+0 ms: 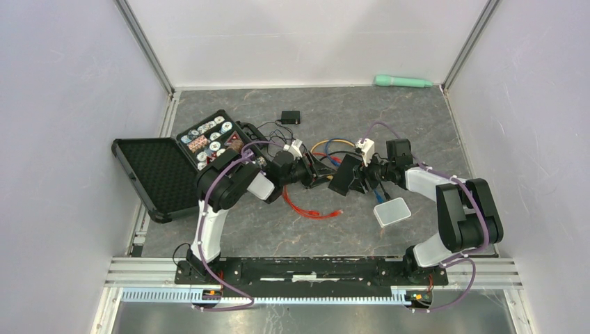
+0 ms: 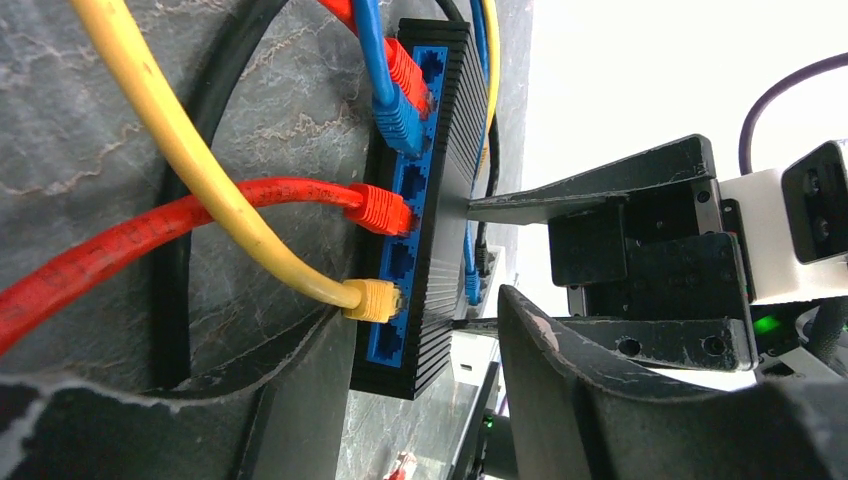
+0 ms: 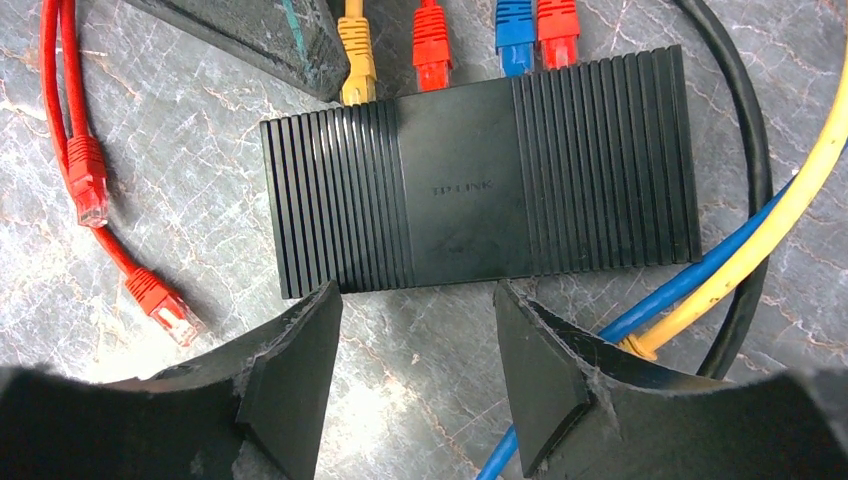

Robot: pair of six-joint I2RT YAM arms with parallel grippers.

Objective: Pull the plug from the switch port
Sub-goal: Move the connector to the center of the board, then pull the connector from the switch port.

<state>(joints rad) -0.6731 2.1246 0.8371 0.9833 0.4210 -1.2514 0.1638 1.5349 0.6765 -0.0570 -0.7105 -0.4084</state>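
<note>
The switch point(image 3: 480, 180) lies flat on the bench point(image 3: 200, 180), and the yellow plug point(image 2: 372, 300) sits in a port near one end. The left gripper point(image 1: 314, 172) is open, with one finger just beside that plug. The right gripper point(image 3: 410, 300) is also open, its tips at the switch's top near the rear edge. The step in hand looks like closing on the plug. It is best to pinch the plug body rather than the cable, then pull straight out while the right gripper steadies the switch.

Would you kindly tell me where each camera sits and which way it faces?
Top external: above, behind the bases, looking down at the table; left arm and right arm show.
Left wrist: low, facing the switch ports; own jaws below.
Right wrist: above the switch, looking down; own jaws below.
Shared: both wrist views show switch and yellow plug.
</note>
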